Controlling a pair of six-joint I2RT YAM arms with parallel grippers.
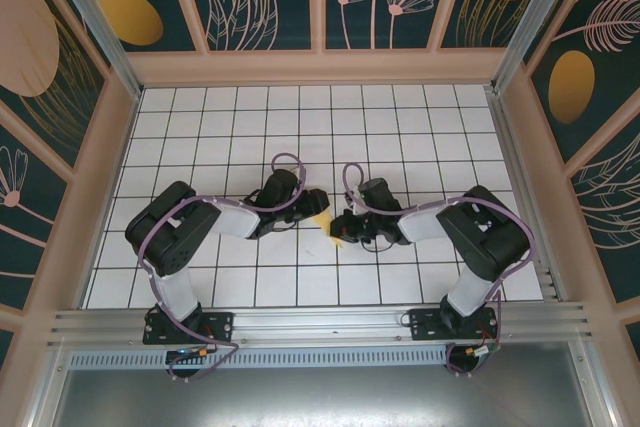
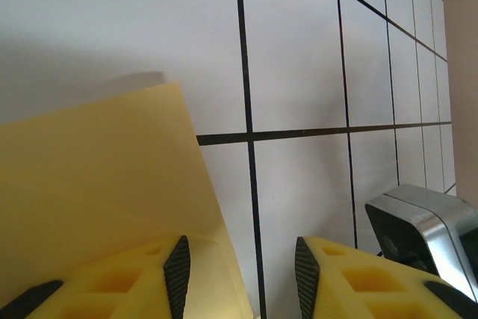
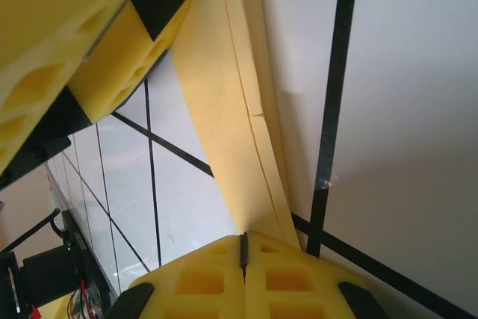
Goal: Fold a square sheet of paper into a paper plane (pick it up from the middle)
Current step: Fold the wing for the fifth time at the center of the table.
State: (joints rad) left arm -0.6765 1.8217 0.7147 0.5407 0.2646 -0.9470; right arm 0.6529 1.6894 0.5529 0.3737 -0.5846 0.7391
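Table (image 1: 200,147) of white tiles and black grid lines, seen from above, both arms bent in toward its middle. Between them, folded yellow paper (image 1: 326,223), just a small patch peeking out. Left gripper (image 1: 316,203) at the end nearer its own arm, right gripper (image 1: 343,230) at the other end. Jaw spacing too small to judge from up here.

From the left wrist: paper (image 2: 97,177) spread across the lower left, one crease crossing it. Yellow fingers (image 2: 328,282) with black pads set moderately apart, bare tile and a grid line in the gap, the paper's edge reaching in beside one pad. Silver-edged black housing (image 2: 422,233) at lower right.

From the right wrist: paper (image 3: 224,95) as a narrow layered strip running from the top down to the fingertips. Right gripper (image 3: 243,248) pressed fully together, pads meeting in a thin seam. Strip's end touching those tips; impossible to tell whether nipped between them. At upper left, a finger (image 3: 127,57) of the left gripper against or just beside the strip's far end.
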